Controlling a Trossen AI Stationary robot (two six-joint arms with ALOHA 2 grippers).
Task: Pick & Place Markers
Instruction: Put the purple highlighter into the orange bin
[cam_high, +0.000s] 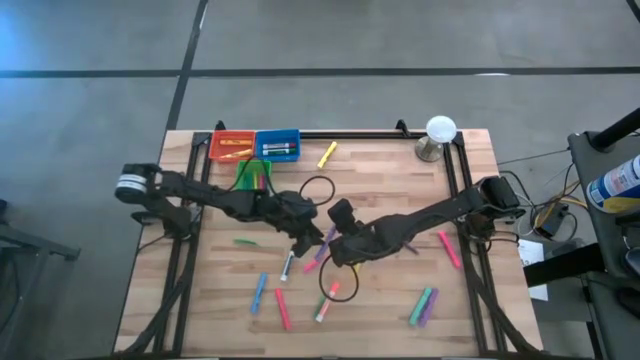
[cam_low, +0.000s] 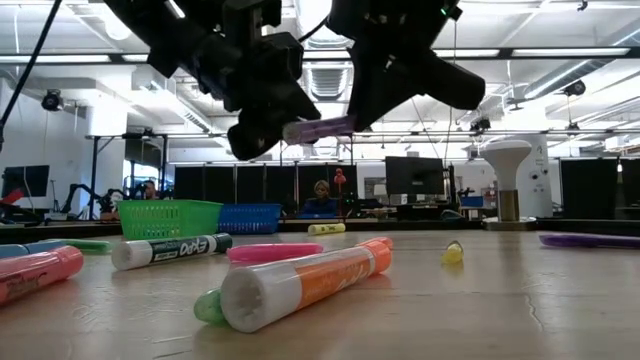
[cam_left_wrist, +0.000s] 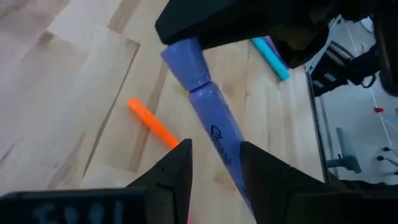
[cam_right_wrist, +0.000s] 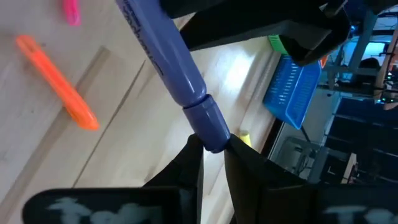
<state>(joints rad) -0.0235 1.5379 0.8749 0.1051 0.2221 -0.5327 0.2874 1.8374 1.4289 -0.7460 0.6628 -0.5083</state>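
Wooden bench (cam_high: 400, 215), markers strewn; purple marker (cam_low: 318, 128) aloft mid-bench, right pincer (cam_right_wrist: 212, 144) clamped on its cap, left pincer (cam_left_wrist: 214, 163) apart around barrel; we judge: left should close squarely before right lets go.

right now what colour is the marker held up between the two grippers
Purple marker, its cap pinched by the right gripper; clearest in the right wrist view.
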